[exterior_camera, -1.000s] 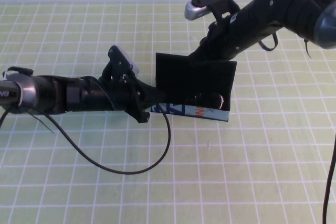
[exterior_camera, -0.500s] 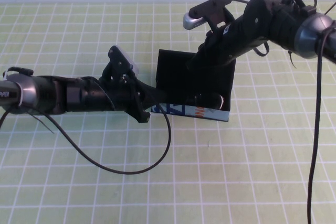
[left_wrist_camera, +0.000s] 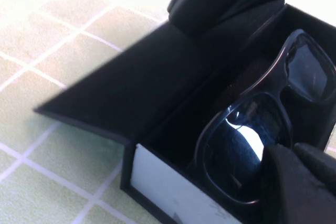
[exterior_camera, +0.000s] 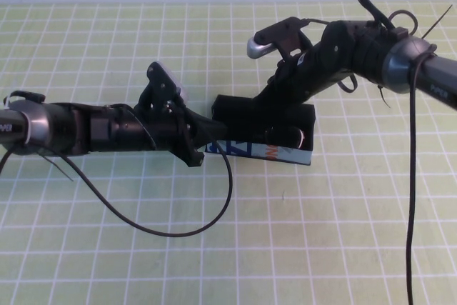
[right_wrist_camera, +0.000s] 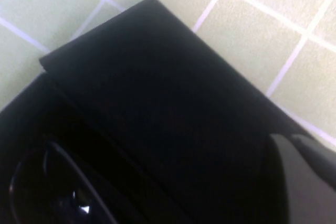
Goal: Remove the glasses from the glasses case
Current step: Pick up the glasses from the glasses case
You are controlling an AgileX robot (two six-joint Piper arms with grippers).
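— What lies nearest the camera?

— A black cable [exterior_camera: 178, 230] loops over the green gridded mat [exterior_camera: 321, 248]. Behind it the glasses case [exterior_camera: 265, 133] sits mid-table, its light-blue front strip facing the robot.

— And the glasses?

— The glasses [left_wrist_camera: 262, 129] lie inside the open case, dark lenses up.

— Where is the left gripper?

— The left gripper [exterior_camera: 208, 136] is at the case's left end, touching it; it is clenched shut.

— The right one?

— Farther back, the right gripper [exterior_camera: 275, 98] rests against the hinged lid [exterior_camera: 260, 108], which leans away behind the box. It is clenched shut too.
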